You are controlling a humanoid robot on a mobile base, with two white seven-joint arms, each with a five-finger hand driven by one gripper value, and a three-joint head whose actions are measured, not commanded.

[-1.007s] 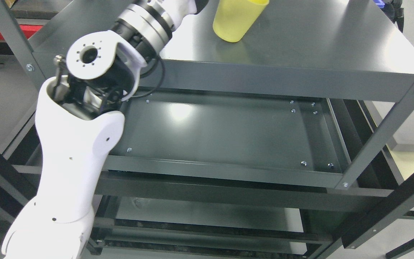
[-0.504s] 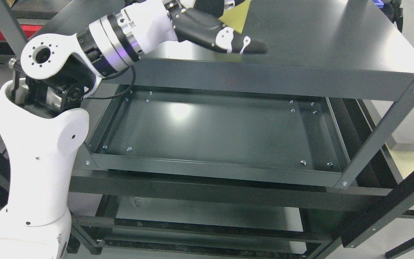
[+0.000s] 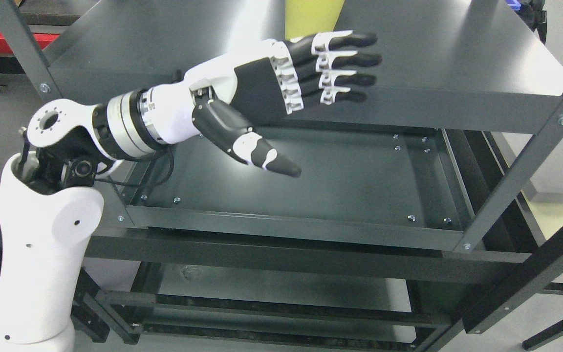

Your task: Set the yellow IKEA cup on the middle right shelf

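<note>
The yellow cup [image 3: 313, 17] stands on the top surface of the dark grey shelf unit [image 3: 457, 63], at the upper edge of the head view; only its lower part shows. My left hand [image 3: 330, 102] is in front of the unit, below and nearer than the cup, with its four fingers [image 3: 345, 61] straight and the thumb [image 3: 262, 156] spread downward. It is open and holds nothing. The hand is apart from the cup. The shelf below [image 3: 311, 186] is a bare dark tray. My right arm is not in view.
Angled metal uprights [image 3: 521, 171] frame the unit on the right, and another upright [image 3: 17, 54] stands at the left. Lower shelves [image 3: 281, 288] sit beneath the tray. A blue object [image 3: 516, 5] peeks in at the top right corner.
My left hand has come away from the cup, swinging down and back in front of the top shelf's edge with fingers spread. The cup stays on the top surface.
</note>
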